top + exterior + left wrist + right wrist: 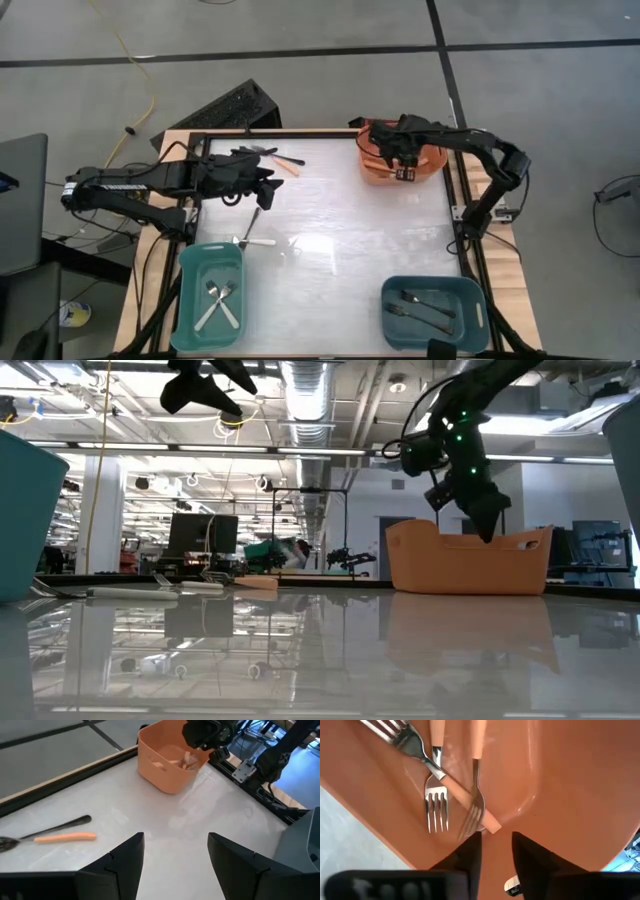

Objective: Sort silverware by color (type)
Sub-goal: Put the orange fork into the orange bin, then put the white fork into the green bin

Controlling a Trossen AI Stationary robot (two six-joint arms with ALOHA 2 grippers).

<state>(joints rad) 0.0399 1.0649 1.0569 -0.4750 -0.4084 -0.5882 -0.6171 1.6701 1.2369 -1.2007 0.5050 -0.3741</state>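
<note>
Your sorting is well along: three orange-handled forks (450, 780) lie in the orange plastic bin (385, 172) under the right gripper (405, 160), jaws narrowly parted and empty; white-handled pieces (220, 300) fill the teal bin (190, 262), black-handled ones (425, 308) the blue bin (470, 292). Left on the bench (350, 220) are an orange-handled piece (65, 837), two black-handled pieces (60, 826) and a white-handled one (258, 241) by the left gripper (175, 855), jaws wide and empty. That arm may hide more.

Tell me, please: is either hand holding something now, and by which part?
Nothing is held. The left hand is open above the table; the right hand is open over the orange bin, with forks lying below it.
</note>
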